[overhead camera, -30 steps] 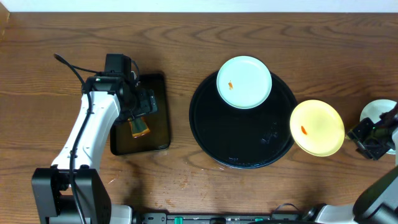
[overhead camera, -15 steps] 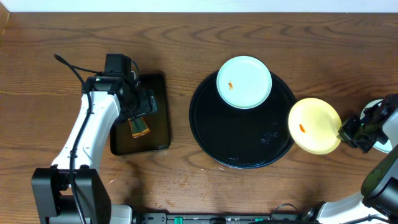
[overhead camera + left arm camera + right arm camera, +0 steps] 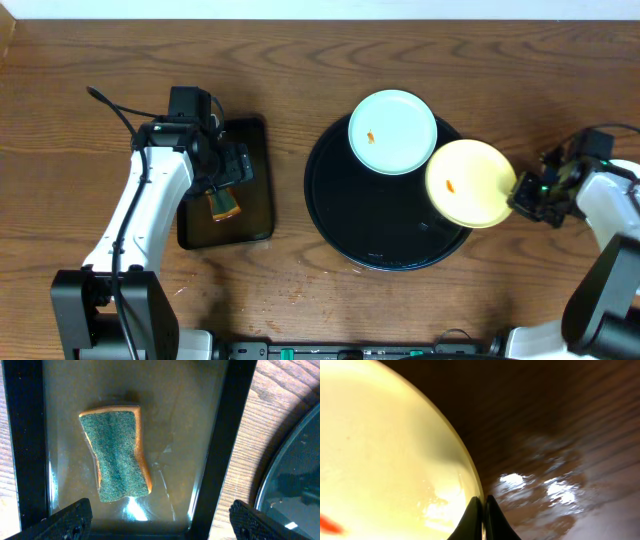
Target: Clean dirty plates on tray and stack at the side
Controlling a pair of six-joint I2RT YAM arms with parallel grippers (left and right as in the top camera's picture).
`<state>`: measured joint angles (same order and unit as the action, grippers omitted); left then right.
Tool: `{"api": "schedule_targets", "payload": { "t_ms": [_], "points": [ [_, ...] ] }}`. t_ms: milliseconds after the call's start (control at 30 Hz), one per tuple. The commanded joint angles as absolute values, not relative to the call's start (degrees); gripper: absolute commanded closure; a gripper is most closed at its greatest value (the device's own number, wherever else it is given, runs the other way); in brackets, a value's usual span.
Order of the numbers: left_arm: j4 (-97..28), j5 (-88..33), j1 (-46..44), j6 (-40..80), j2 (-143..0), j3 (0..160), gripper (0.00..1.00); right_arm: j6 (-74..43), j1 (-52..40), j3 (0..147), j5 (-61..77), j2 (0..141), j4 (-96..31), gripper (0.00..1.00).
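Brown wooden surface [image 3: 300, 70] all round, and the action sits on the right: the right pincer [image 3: 522, 195] is pressed together on the rim of the pale yellow round plate [image 3: 470, 182], and the wrist view shows both fingers pinched tight on that edge. The plate hangs across the right rim of the large round black tray [image 3: 340, 215], partly over the tray and partly over the wood, its orange smear [image 3: 450, 185] facing up. Whether it rests on the rim or is lifted clear, I cannot tell. Just beside it, at the far edge of the tray, lies the pale blue-white round plate [image 3: 392, 131], with its own orange mark, and the two plates look to be touching or nearly so. Over on the left, the left pincer [image 3: 228, 170] is spread wide above the small black rectangular tray [image 3: 255, 215], where the green-topped orange sponge [image 3: 117, 455] lies flat in a wet film. Now the relation that matters: the sponge sits just ahead of those open fingers, its long axis running along the tray's length, so the fingers would close across its narrow width. The left arm is far nearer the sponge and the right arm already has the plate. The black tray lies between them, so I judge wiping has not begun and the two must meet over it.
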<state>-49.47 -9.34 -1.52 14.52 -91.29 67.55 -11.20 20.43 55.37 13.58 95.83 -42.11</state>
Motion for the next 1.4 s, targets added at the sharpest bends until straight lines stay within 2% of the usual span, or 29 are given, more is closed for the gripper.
{"api": "schedule_targets", "payload": {
  "t_ms": [0, 400, 467, 500, 633, 1033, 1233, 1367],
  "points": [
    [-49.6, -9.8, -1.5, 14.0, -91.3, 68.6, 0.11, -10.2, 14.8, 55.0, 13.3, 89.8, -44.1, 0.99],
    [-49.6, -9.8, -1.5, 14.0, -91.3, 68.6, 0.11, -17.6, -4.3, 54.9, 11.3, 87.2, -52.8, 0.99],
    [-49.6, -9.8, -1.5, 14.0, -91.3, 68.6, 0.11, -18.2, -5.3, 54.9, 7.4, 87.2, -52.9, 0.73],
    [-49.6, -9.8, -1.5, 14.0, -91.3, 68.6, 0.11, -16.5, -5.1, 54.9, 5.5, 87.2, -51.4, 0.69],
    [-49.6, -9.8, -1.5, 14.0, -91.3, 68.6, 0.11, -2.2, -4.5, 54.8, 10.4, 87.5, -43.5, 0.67],
    [-49.6, -9.8, -1.5, 14.0, -91.3, 68.6, 0.11, -0.6, -4.6, 51.2, 12.2, 96.9, -37.7, 0.75],
    [-49.6, -9.8, -1.5, 14.0, -91.3, 68.6, 0.11, -9.3, -4.6, 50.1, 10.8, 100.2, -33.0, 0.98],
    [-46.6, -9.9, -1.5, 14.1, -91.3, 68.6, 0.11, -17.3, -4.6, 49.0, 9.4, 102.6, -29.9, 0.99]
  ]
}}
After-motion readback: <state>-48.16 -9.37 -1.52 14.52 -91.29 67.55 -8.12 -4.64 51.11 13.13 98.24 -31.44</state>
